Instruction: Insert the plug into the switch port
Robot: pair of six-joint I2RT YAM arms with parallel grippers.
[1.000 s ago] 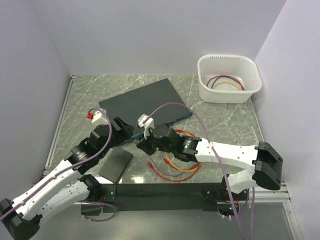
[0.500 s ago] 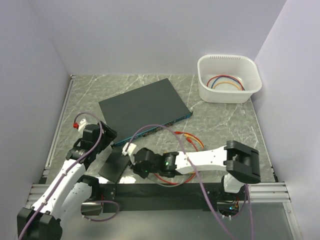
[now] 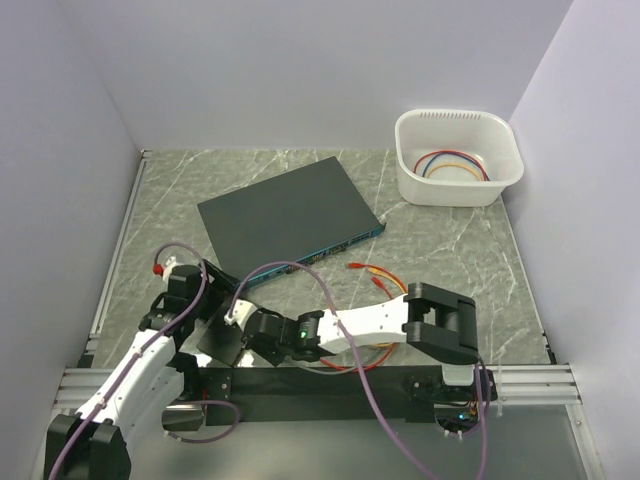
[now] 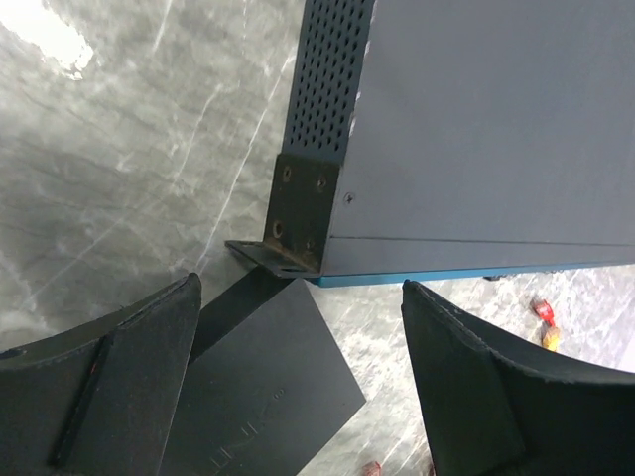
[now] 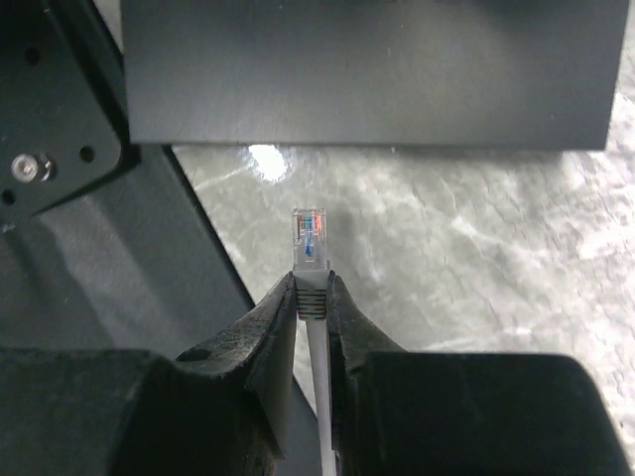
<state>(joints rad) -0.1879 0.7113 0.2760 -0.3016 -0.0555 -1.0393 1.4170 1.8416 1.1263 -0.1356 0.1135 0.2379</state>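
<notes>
The switch (image 3: 290, 210), a flat dark grey box with a teal-blue front edge, lies mid-table. In the left wrist view it (image 4: 476, 129) fills the top right, with its corner bracket and teal edge (image 4: 446, 275) just beyond my fingers. My left gripper (image 3: 207, 297) (image 4: 300, 286) is open and empty, near the switch's near left corner. My right gripper (image 3: 243, 326) (image 5: 312, 297) is shut on a white cable just behind its clear plug (image 5: 310, 238). The plug points at a flat dark surface (image 5: 367, 69) across a strip of marble, well away from the switch's sockets.
A smaller black slab (image 3: 222, 342) (image 4: 268, 387) lies near the front left, by both grippers. Red and orange cables (image 3: 372, 282) lie right of centre. A white bin (image 3: 458, 160) with coloured cables stands at the back right. The table's black front beam (image 5: 45, 99) is close at the plug's left.
Both arms have drawn back from the switch's front edge toward the near left. The right gripper, still holding the plug, now sits just right of the black slab.
</notes>
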